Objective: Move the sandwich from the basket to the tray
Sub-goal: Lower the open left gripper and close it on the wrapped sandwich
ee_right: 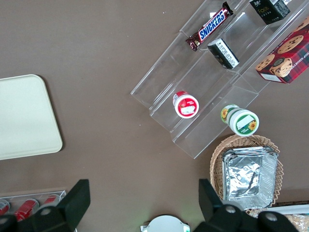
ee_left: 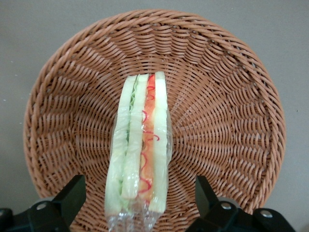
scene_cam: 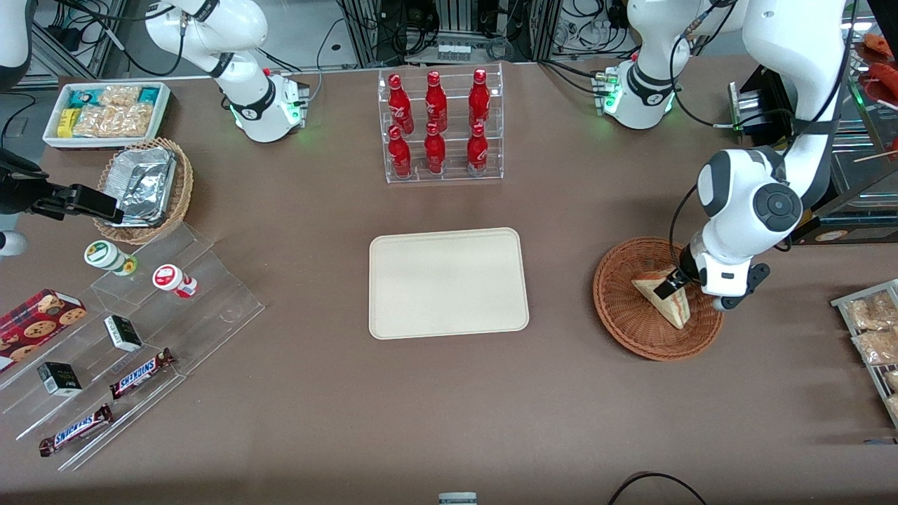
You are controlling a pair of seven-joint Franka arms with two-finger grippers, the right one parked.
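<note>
The sandwich (scene_cam: 663, 298) (ee_left: 140, 154), a clear-wrapped wedge with red and green filling, stands on edge in the reddish-brown woven basket (scene_cam: 617, 308) (ee_left: 227, 96) toward the working arm's end of the table. My left gripper (scene_cam: 677, 282) (ee_left: 138, 186) is above the basket and is open. One of its black fingers (ee_left: 72, 192) stands on each side of the sandwich, with a gap showing between each finger and the wrap. The cream tray (scene_cam: 449, 284) lies flat at the table's middle with nothing on it.
A clear rack of red bottles (scene_cam: 440, 126) stands farther from the front camera than the tray. Packaged snacks (scene_cam: 870, 337) lie at the working arm's end. A clear stepped stand with candy bars (scene_cam: 140, 330), a tan basket of foil containers (scene_cam: 144, 186) and a white snack bin (scene_cam: 105, 112) sit toward the parked arm's end.
</note>
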